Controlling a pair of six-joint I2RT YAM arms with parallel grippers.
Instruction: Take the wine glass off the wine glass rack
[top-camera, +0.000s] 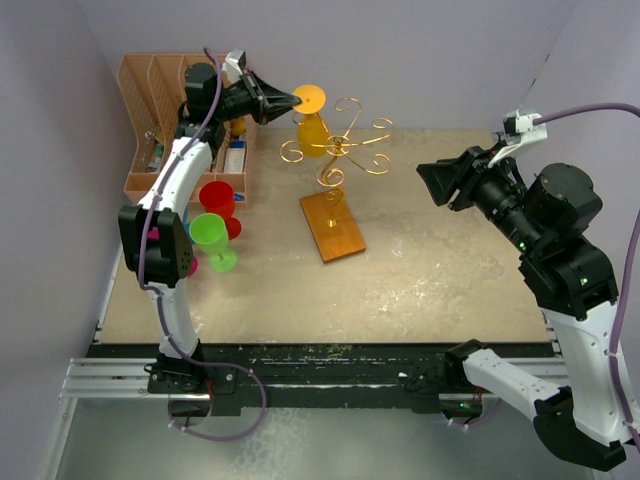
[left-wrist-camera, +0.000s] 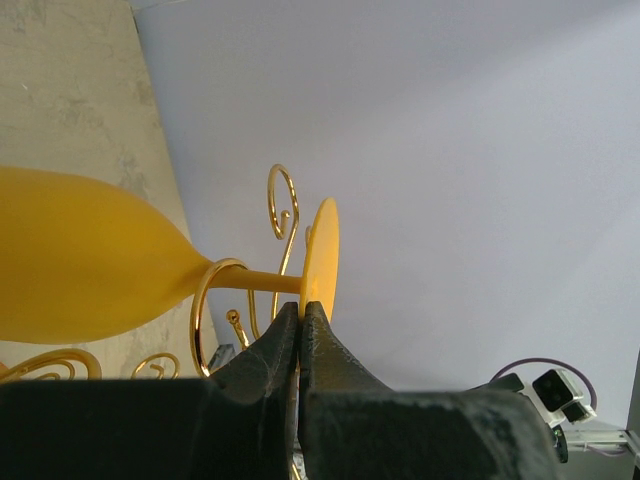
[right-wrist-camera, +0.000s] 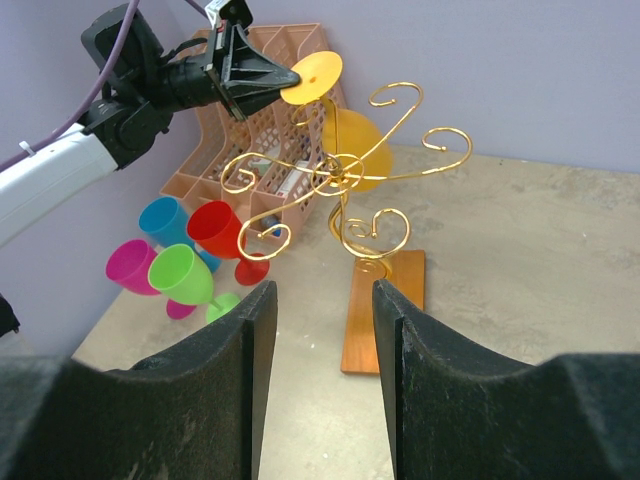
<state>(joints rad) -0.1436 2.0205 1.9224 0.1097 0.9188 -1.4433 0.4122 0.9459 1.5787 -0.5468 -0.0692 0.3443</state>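
While racked, wine glass (left-wrist-camera: 80, 255) in left gripper (left-wrist-camera: 301, 318)

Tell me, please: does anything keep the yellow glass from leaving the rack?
Yes. One gold scroll of the rack curls around the glass stem, between bowl and foot, so the stem probably has to slide out sideways.

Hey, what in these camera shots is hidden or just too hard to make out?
Left wrist view: the yellow wine glass has its bowl rim cut off by the frame's left edge.
Top view: the left arm covers part of the peach file organizer; its contents are too small to identify.
Right wrist view: the right gripper, fingers in the foreground, hides part of the wooden base of the wine glass rack.
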